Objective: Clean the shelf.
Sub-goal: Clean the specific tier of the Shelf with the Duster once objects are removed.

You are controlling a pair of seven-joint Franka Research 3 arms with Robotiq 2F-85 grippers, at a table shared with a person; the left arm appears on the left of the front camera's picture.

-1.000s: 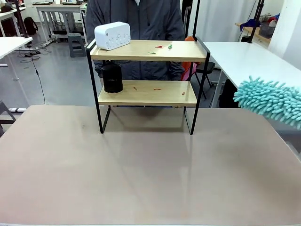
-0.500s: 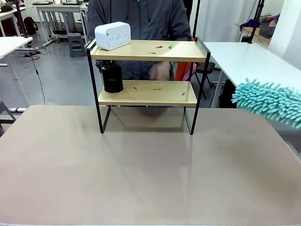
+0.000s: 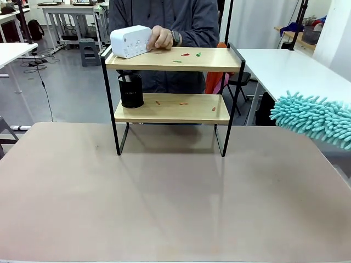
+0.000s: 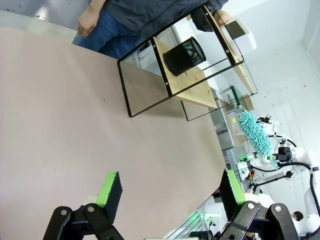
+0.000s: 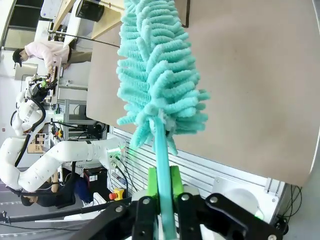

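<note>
Shelf: the shelf (image 3: pixel 214 59) stands mid-way along the tabletop's (image 3: pixel 164 203) far edge, with both boards running left to right along that edge.
Litter: red and green scraps (image 3: pixel 189 55) lie on the top board, and more red bits (image 3: pixel 181 103) on the lower one.
Duster: the fluffy teal duster (image 3: pixel 312 118) hangs over the tabletop's right edge, its long axis near level and its head aimed inward.
Right jaws: clenched on the duster's handle (image 5: pixel 161 160).
Left jaws: released and holding nothing, facing the shelf from well apart.
Key relation: the shelf lies to the left of the duster head and farther across. The right arm is the nearer one, and I'd judge a sweep along the boards' length comes next.
Person: a hand (image 3: pixel 162 38) is on the white box (image 3: pixel 130 41) at the top board's left end, and a black mesh cup (image 3: pixel 130 90) sits below it.
Writing: the box has small marks, too small to read. No brand is visible.
</note>
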